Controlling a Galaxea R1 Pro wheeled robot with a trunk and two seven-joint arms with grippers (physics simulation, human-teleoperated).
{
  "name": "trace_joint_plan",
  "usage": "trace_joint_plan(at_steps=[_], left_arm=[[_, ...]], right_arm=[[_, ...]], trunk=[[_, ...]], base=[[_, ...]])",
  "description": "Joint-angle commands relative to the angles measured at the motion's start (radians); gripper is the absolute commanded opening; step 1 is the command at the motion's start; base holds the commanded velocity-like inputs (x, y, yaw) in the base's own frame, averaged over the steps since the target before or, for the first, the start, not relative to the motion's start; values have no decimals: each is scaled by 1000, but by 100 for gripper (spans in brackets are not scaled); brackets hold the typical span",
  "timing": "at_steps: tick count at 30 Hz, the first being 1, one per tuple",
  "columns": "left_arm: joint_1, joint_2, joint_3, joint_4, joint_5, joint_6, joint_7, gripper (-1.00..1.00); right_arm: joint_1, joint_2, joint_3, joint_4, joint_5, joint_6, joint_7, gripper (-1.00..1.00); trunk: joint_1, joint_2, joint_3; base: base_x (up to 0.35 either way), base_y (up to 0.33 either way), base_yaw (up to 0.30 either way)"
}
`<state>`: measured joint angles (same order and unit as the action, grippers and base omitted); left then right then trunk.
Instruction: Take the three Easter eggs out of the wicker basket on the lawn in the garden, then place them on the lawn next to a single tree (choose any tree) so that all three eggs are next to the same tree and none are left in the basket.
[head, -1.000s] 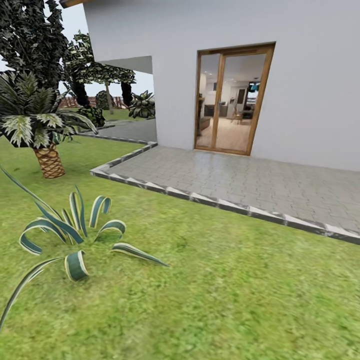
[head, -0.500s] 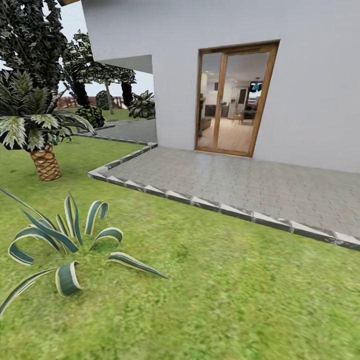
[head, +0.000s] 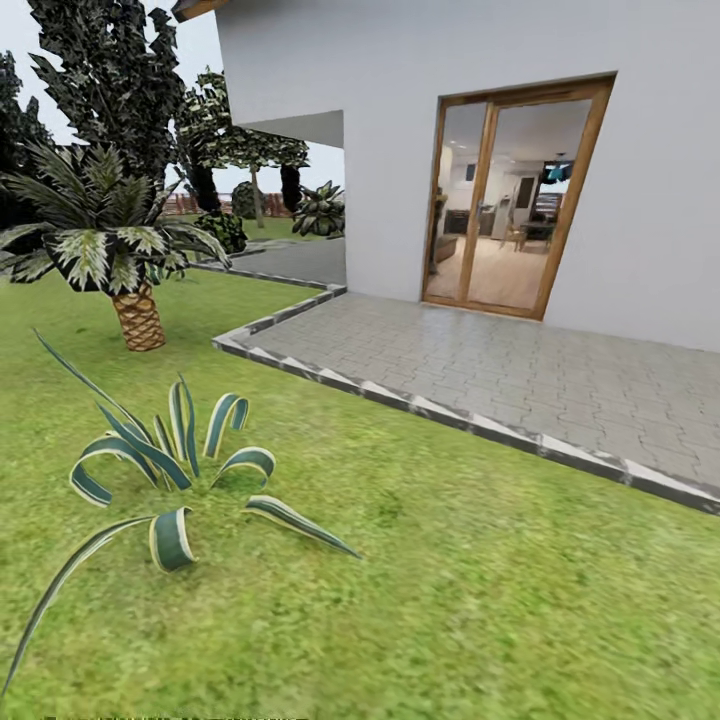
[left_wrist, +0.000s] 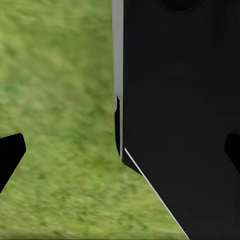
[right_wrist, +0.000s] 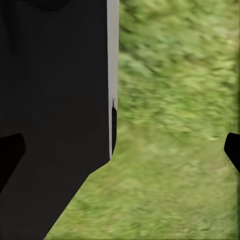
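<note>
The Easter eggs and the wicker basket are out of view. The lawn (head: 470, 600) of mottled green grass spreads across the near ground in the head view. In the left wrist view, my left gripper (left_wrist: 120, 152) is open, its dark fingertips (left_wrist: 10, 152) far apart over grass, with a black part of the robot's body beside them. My right gripper (right_wrist: 120, 152) is also open over grass (right_wrist: 175, 150), and nothing sits between its fingers.
A striped agave plant (head: 170, 470) grows on the near left. A short palm (head: 135, 300) stands behind it, and dark leafy trees (head: 110, 80) rise further back. A grey paved patio (head: 500, 370) with a stone kerb lies before the white house and its glass door (head: 515, 200).
The whole head view has shifted: the house, palm and agave now sit further right in the picture, so the camera has turned left. Nothing in the garden itself has moved.
</note>
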<state>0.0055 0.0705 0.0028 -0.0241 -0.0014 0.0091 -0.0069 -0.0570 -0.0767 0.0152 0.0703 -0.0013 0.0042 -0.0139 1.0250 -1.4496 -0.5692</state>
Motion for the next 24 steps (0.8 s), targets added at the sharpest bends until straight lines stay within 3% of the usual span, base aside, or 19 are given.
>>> trace_joint_plan(at_steps=[1,24], left_arm=[[1,0,0,-2,0,1,-1,100],[1,0,-1,-2,0,2,-1,100]], right_arm=[[-1,0,2,2,0,0,-1,100],[-1,-1,2,8,2,1,6,100]], trunk=[[0,0,-1],[0,0,-1]], base=[[0,0,197],[0,0,16]])
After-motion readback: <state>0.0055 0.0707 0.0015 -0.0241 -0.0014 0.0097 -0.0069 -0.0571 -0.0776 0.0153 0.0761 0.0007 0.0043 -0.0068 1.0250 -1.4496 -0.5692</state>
